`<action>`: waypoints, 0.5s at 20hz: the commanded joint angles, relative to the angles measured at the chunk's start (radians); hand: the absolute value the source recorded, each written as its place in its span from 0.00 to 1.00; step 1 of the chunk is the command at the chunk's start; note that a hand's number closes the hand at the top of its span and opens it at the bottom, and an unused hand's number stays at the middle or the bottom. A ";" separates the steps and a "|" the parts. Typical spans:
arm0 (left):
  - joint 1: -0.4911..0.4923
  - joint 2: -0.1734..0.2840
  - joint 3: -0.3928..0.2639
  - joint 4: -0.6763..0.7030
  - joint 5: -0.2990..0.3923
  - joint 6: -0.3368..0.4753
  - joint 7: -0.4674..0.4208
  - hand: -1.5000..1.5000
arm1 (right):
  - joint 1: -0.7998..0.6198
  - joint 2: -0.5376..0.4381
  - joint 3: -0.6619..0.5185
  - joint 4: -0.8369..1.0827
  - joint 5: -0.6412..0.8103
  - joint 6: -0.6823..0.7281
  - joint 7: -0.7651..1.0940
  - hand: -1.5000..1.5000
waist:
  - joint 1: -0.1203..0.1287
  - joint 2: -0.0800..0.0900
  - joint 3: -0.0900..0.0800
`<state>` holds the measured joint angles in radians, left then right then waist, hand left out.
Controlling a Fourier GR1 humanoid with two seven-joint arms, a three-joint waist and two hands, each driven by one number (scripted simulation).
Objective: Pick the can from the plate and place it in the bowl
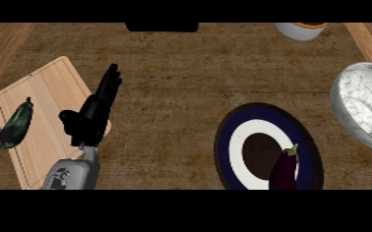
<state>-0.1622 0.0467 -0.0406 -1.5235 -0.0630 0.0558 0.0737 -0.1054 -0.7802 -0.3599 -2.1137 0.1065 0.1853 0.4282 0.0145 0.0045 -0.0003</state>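
Left hand: black hand (92, 109) at about nine o'clock of the counter, fingers straight and together, pointing toward twelve, thumb out to its side; it holds nothing and rests over the right edge of the cutting board.
Right hand: not visible anywhere in the head view.
Plate: dark blue plate (227, 152) with a white ring and dark centre, at about five o'clock.
On the plate: a purple eggplant (285, 169) lies on the lower right part, stem toward twelve; no can shows on the plate.
Can: cannot be found in this view, on the plate or elsewhere, so its place cannot be told.
Bowl: marbled grey-white bowl (354, 101) at about three o'clock, cut by the view's edge, just beside the plate; nothing can be seen inside it.
Cutting board: pale wooden board (45, 128) at nine o'clock, bearing a dark green zucchini (16, 124) at its left.
Far edge: a white cup (300, 29) with an orange rim at one o'clock.
Progress: judged not begun; no hand is near the plate or bowl, so grasp, carry and placement all remain.
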 commanded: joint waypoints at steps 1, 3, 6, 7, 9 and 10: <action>-0.007 0.007 -0.001 -0.048 0.000 0.002 0.063 0.50 | -0.062 -0.064 -0.017 0.210 0.085 0.035 -0.133 1.00 | 0.001 -0.002 0.001; 0.049 0.002 -0.006 -0.057 0.025 -0.024 0.023 0.50 | -0.072 -0.002 0.077 0.286 0.228 -0.056 -0.185 1.00 | 0.008 0.000 0.001; 0.005 -0.009 0.004 0.002 0.000 0.005 0.004 0.50 | -0.074 0.016 0.031 0.434 0.226 -0.062 -0.323 1.00 | -0.008 -0.002 0.001; 0.027 -0.031 -0.035 0.005 -0.037 0.023 -0.019 0.50 | -0.190 0.005 0.084 0.524 0.248 -0.075 -0.270 1.00 | 0.004 0.000 0.000; 0.013 0.024 0.021 -0.025 0.023 -0.034 0.006 0.50 | -0.145 -0.013 0.037 0.617 0.266 -0.075 -0.408 1.00 | -0.002 -0.001 0.001; -0.014 0.023 0.038 0.049 0.019 -0.033 -0.031 0.50 | -0.136 0.047 0.098 0.563 0.329 -0.120 -0.381 1.00 | -0.008 -0.002 0.000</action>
<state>-0.1508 0.0485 -0.0356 -1.5269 -0.0606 0.0465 0.0715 -0.2258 -0.7746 -0.3051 -1.6516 0.3419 0.1185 0.1310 0.0120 0.0034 0.0003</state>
